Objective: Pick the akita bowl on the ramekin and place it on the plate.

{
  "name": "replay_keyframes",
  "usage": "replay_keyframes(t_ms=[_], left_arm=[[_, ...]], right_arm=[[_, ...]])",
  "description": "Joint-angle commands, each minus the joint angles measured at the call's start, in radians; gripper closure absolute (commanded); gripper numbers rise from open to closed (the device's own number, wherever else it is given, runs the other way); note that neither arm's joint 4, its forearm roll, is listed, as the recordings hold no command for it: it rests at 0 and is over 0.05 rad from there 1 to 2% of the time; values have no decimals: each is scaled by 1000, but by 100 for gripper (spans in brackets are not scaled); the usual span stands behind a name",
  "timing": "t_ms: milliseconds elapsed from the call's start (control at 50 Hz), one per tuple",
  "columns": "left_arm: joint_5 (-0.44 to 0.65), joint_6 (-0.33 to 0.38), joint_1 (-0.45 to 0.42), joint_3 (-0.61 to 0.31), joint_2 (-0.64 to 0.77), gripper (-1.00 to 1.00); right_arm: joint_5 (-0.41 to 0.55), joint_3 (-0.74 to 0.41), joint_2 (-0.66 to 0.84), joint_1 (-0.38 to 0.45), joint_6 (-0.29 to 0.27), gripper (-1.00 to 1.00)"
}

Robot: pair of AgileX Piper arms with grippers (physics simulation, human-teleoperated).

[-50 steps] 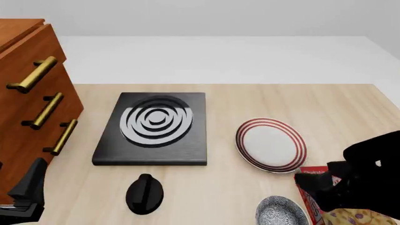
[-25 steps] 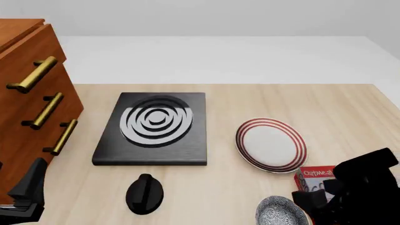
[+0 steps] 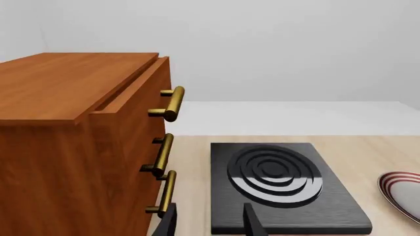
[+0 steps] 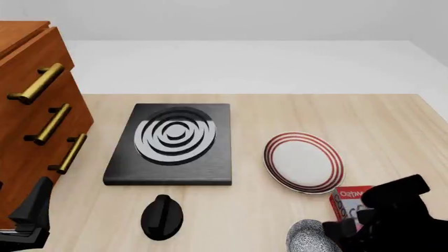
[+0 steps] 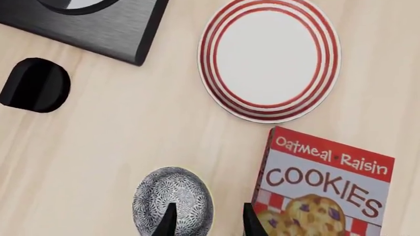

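Note:
The speckled grey akita bowl [image 5: 172,201] sits near the table's front edge, in front of the plate; its right side is covered in the front view [image 4: 305,239]. No ramekin shows in any view. The white plate [image 4: 303,161] with red rings lies farther back, also in the right wrist view [image 5: 269,59]. My right gripper [image 5: 208,223] hangs open over the bowl's right rim, one finger above the bowl and the other beside it. My left gripper [image 3: 210,226] is open and empty near the cabinet at the table's left front.
A black square stove [image 4: 171,143] with white rings lies mid-table, with a black knob [image 4: 161,216] in front of it. A wooden drawer cabinet [image 4: 35,121] with brass handles stands at the left. A cookie box [image 5: 321,191] lies right of the bowl.
My right arm has moved left and toward the front edge, now overlapping the bowl's right side and uncovering more of the cookie box. The left arm has not moved.

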Motion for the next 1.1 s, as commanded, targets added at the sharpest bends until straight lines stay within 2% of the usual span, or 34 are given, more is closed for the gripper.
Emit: replay_keyframes(t_ms=[20, 300, 420, 920, 1100], left_arm=[[0, 0, 0, 0, 0, -100], [0, 0, 0, 0, 0, -100], [0, 0, 0, 0, 0, -100], [0, 0, 0, 0, 0, -100], [0, 0, 0, 0, 0, -100]], right_arm=[[-33, 35, 26, -4, 4, -100], [-81, 63, 70, 20, 24, -100], [-88, 66, 77, 12, 16, -100], [-175, 124, 121, 45, 80, -100], [-195, 129, 135, 56, 83, -100]])
